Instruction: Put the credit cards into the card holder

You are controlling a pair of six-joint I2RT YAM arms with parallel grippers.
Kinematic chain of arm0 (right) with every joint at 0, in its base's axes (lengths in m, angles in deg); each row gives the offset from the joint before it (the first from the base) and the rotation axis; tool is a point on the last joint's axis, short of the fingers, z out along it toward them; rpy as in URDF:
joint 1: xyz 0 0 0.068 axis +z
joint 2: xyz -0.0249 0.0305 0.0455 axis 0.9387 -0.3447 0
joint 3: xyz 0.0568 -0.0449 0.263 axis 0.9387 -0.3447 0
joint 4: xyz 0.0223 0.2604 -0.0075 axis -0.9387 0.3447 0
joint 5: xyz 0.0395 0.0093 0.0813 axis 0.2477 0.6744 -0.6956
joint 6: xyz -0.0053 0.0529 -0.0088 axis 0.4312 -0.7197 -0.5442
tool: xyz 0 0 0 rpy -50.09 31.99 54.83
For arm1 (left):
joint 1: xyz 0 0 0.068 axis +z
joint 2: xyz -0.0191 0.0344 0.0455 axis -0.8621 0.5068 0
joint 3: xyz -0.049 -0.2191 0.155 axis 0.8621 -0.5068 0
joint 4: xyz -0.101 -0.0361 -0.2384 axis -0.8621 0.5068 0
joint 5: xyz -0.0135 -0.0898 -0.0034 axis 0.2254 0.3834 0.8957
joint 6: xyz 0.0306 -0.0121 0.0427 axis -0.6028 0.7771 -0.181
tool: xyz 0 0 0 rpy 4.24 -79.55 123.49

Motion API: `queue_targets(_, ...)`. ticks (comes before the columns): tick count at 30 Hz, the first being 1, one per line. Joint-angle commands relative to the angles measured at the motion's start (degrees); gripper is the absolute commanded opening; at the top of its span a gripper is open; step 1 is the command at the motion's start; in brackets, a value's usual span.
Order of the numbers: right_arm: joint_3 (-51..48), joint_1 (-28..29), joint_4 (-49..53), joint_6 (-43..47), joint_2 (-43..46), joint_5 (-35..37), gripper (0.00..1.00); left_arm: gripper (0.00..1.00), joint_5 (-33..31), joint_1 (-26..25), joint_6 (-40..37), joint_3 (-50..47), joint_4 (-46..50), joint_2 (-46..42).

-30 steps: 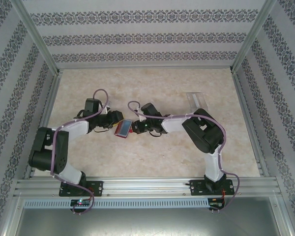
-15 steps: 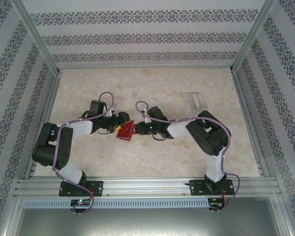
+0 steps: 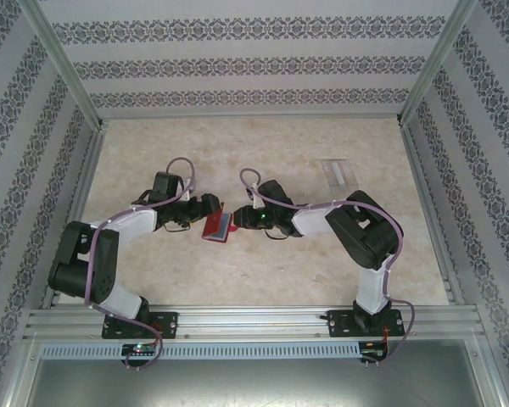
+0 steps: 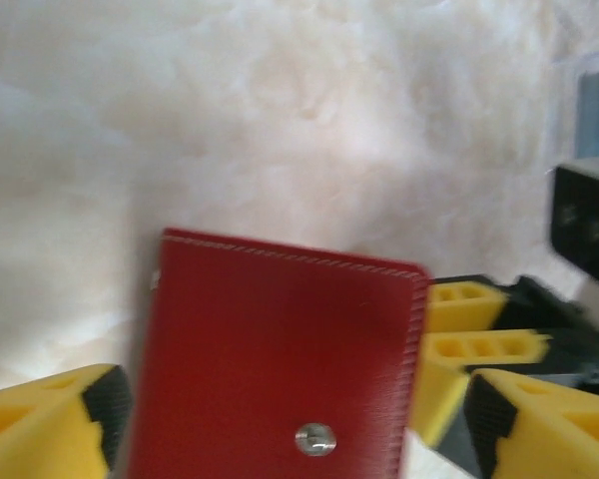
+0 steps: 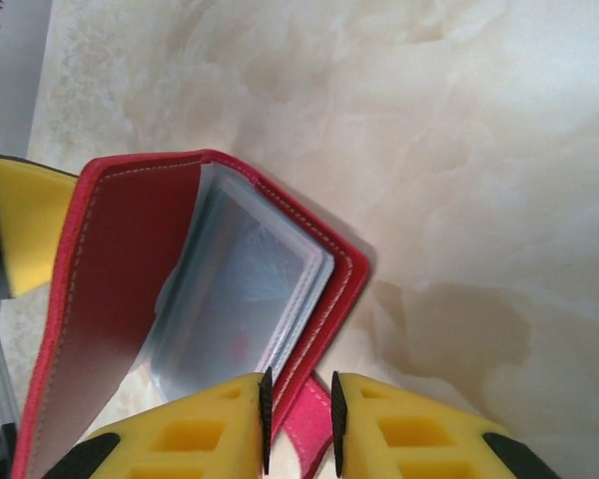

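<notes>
Red and half open, the wallet stood near the middle of the table, set between both grippers. The right gripper met it from 3 o'clock. In the right wrist view its yellow fingers were almost together at 6 o'clock of the frame, with the wallet's red strap showing in the gap between the pads. Above the fingers a stack of clear sleeves fanned out from the spine, and the other flap leaned away toward 9 o'clock. What showed through the sleeves was too blurred to read.

The left gripper sat at the wallet's 9 o'clock. In the left wrist view its fingers were spread wider than the flap. One touched the flap's edge at 7 o'clock, and the other stood clear of it at 4 o'clock. The flap's outer face carried pale stitching and a silver snap.

One pale card lay flat on the table at the wallet's 2 o'clock, well apart from it, toward the far right corner.
</notes>
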Motion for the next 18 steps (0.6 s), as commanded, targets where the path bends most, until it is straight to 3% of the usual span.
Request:
queue_targets(1,1.2,0.6,-0.9,-1.9,1.7,-2.3,0.24,0.72,-0.6,-0.9,0.3,-1.9,-2.1,-0.6)
queue_targets(4,0.8,0.5,-2.7,-3.3,2.2,-2.9,0.26,0.50,-2.9,-1.0,0.4,-2.2,-0.7,-2.6)
queue_targets(9,-1.3,0.0,-6.1,-5.8,4.6,-2.9,0.31,0.33,-2.5,-1.9,-1.3,-0.7,1.0,-1.2)
queue_targets(14,-5.4,-2.7,-6.7,-5.2,8.9,-2.3,0.36,0.37,-5.5,-6.7,-3.4,2.4,6.6,-2.2)
queue_targets(18,-8.9,-5.7,-1.1,1.2,15.2,2.4,0.38,0.41,-8.8,-10.0,-5.0,4.6,10.8,-3.5)
